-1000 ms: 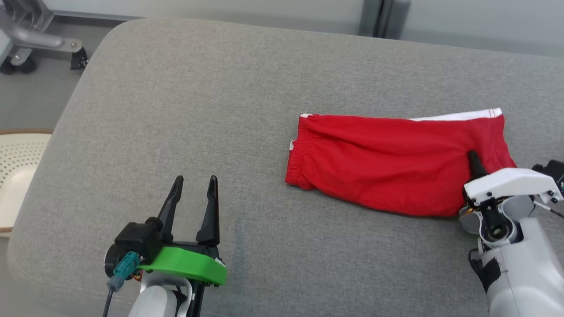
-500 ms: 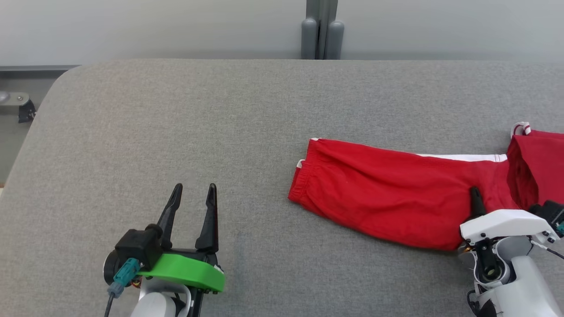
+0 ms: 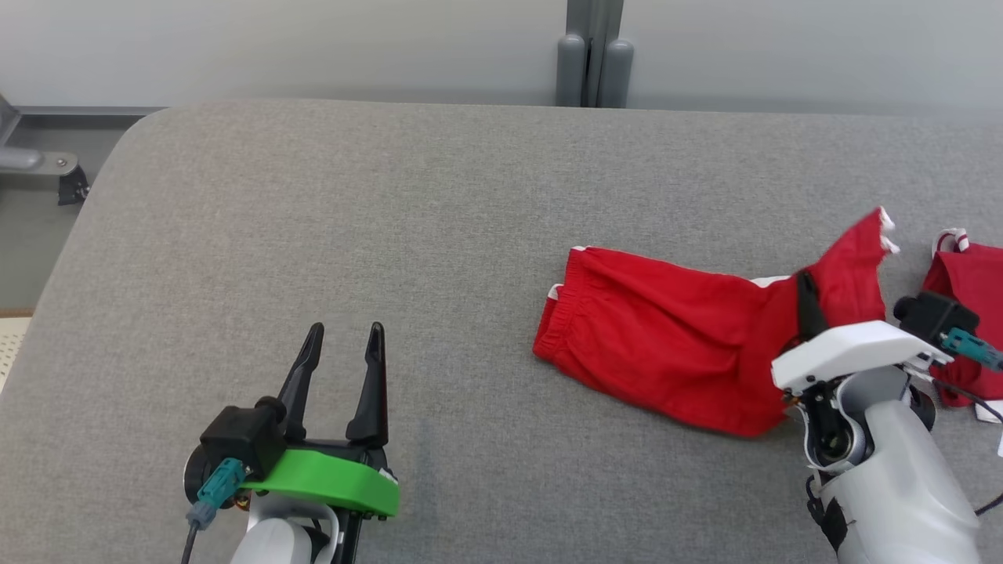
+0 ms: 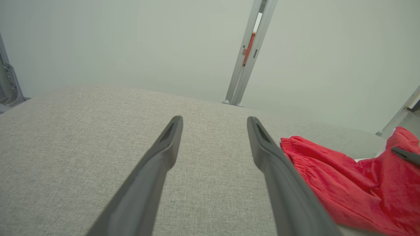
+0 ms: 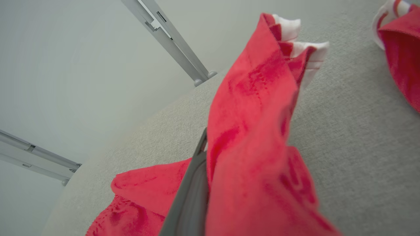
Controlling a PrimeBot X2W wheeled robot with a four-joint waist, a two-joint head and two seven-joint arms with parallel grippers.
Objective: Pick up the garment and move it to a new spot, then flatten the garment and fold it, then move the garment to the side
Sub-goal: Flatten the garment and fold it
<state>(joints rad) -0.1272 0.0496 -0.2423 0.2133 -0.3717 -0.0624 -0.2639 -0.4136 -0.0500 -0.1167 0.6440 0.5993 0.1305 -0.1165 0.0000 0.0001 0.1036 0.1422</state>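
The garment (image 3: 666, 345), a red pair of shorts with white trim, lies on the grey padded surface (image 3: 353, 219) right of centre. Its elastic waistband points left. My right gripper (image 3: 805, 294) is shut on its right end, and that end stands up off the surface with the white trim at the top. In the right wrist view the red cloth (image 5: 256, 131) drapes over my right gripper (image 5: 206, 137) and hides one finger. My left gripper (image 3: 345, 329) is open at the lower left, well apart from the garment (image 4: 344, 183), with nothing between its fingers (image 4: 164, 154).
A second red cloth (image 3: 968, 298) with white trim lies at the right edge, just past my right wrist. A grey post (image 3: 593, 55) stands behind the surface against a pale wall. The surface's rounded left edge (image 3: 86, 227) drops to the floor.
The head camera has shifted. My right gripper has pulled the garment's right end up off the surface, so that the cloth bunches there. The left gripper has stayed open in place.
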